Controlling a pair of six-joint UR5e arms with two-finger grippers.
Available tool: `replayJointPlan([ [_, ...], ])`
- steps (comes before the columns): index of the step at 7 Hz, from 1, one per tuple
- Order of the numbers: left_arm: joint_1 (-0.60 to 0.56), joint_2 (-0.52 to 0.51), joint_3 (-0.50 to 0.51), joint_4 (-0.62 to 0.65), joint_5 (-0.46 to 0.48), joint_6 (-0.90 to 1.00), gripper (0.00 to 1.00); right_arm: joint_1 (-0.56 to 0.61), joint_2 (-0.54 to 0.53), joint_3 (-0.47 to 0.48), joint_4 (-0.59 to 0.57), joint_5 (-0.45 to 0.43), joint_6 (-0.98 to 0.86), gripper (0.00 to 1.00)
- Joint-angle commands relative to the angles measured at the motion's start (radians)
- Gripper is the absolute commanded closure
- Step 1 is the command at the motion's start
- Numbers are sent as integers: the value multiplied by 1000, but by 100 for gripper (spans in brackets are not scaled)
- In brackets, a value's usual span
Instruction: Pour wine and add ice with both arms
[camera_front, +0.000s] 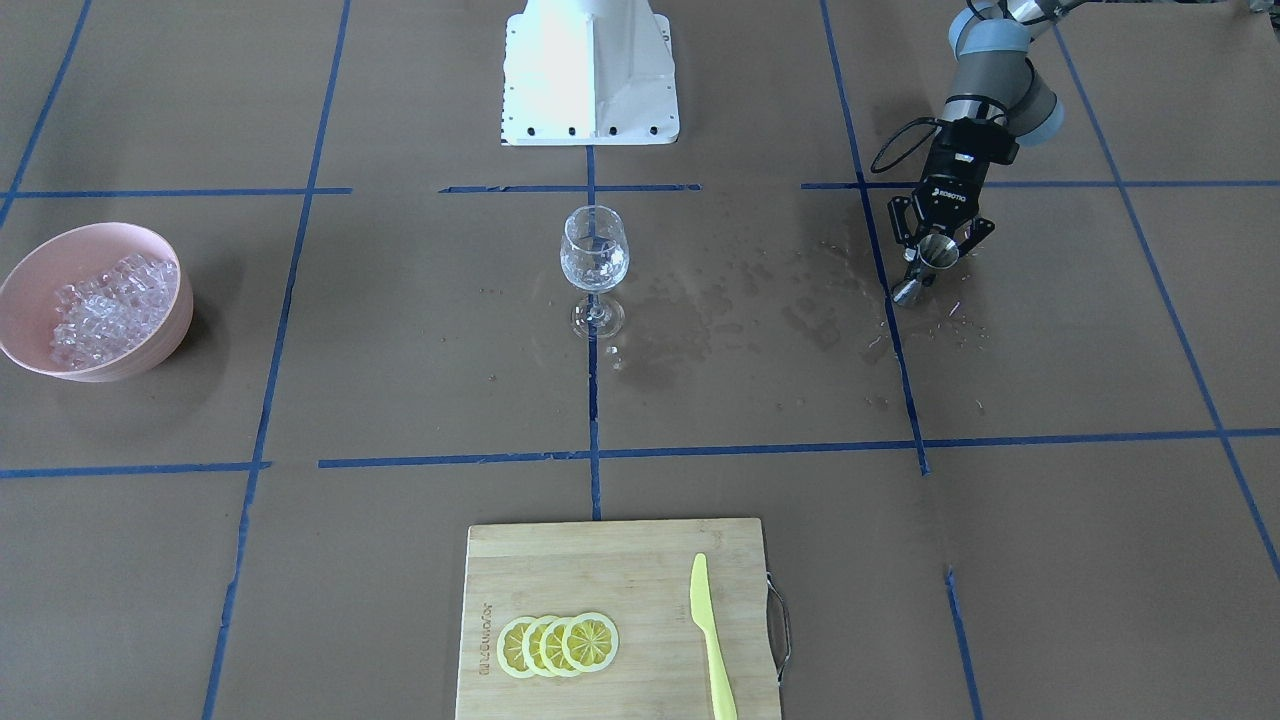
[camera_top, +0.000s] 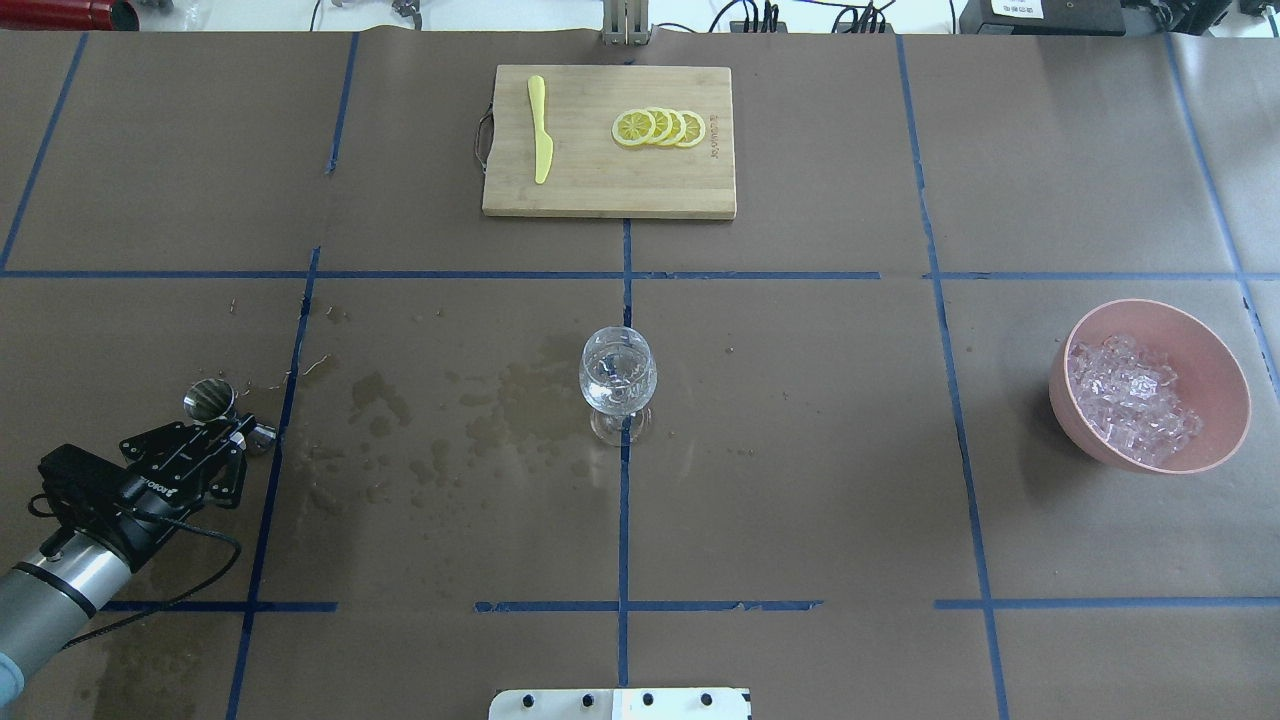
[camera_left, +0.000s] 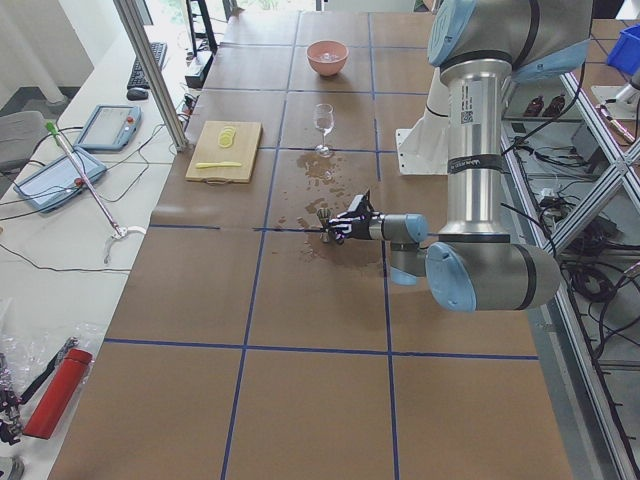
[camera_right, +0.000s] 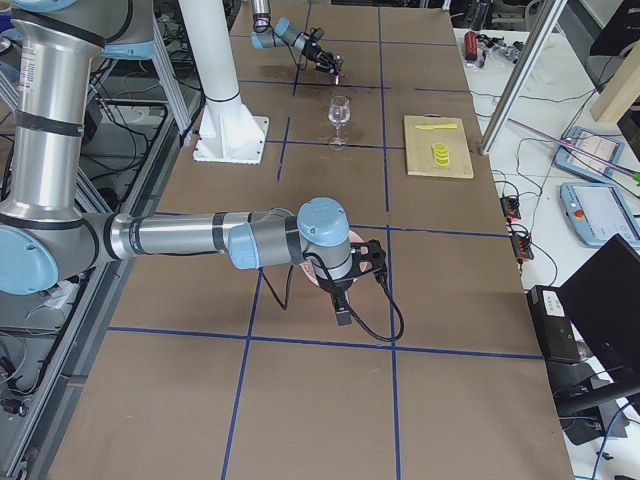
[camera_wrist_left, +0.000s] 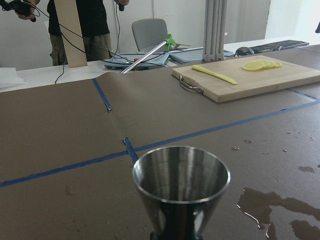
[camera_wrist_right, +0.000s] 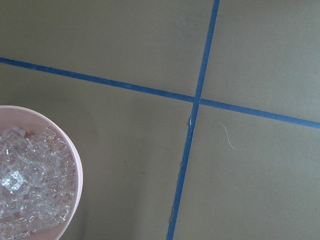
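We count one wine glass (camera_front: 594, 250), one bowl (camera_front: 30, 300) holding many ice cubes (camera_front: 105, 305), one jigger (camera_front: 930, 262), one cutting board (camera_front: 600, 560), one knife (camera_front: 708, 630) and four lemon slices (camera_front: 560, 645).

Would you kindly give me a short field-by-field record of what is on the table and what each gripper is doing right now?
left gripper: shut on metal jigger, mouth up, at the robot's left
right gripper: seen only from the side view, near the bowl; open
wine glass: upright, table centre
ice: piled in pink bowl
cutting board: carries lemon slices and yellow knife
wet patches: on the paper between jigger and glass
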Motion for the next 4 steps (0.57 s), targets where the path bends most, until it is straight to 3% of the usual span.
replayJointPlan([
  [1,8,-1,4,0,4,2,100,0,0,0,0,0,0,0],
  [2,10,1,3,0,4,2,94,0,0,0,0,0,0,0],
  [4,10,1,3,0,6,2,57,0,0,0,0,0,0,0],
])
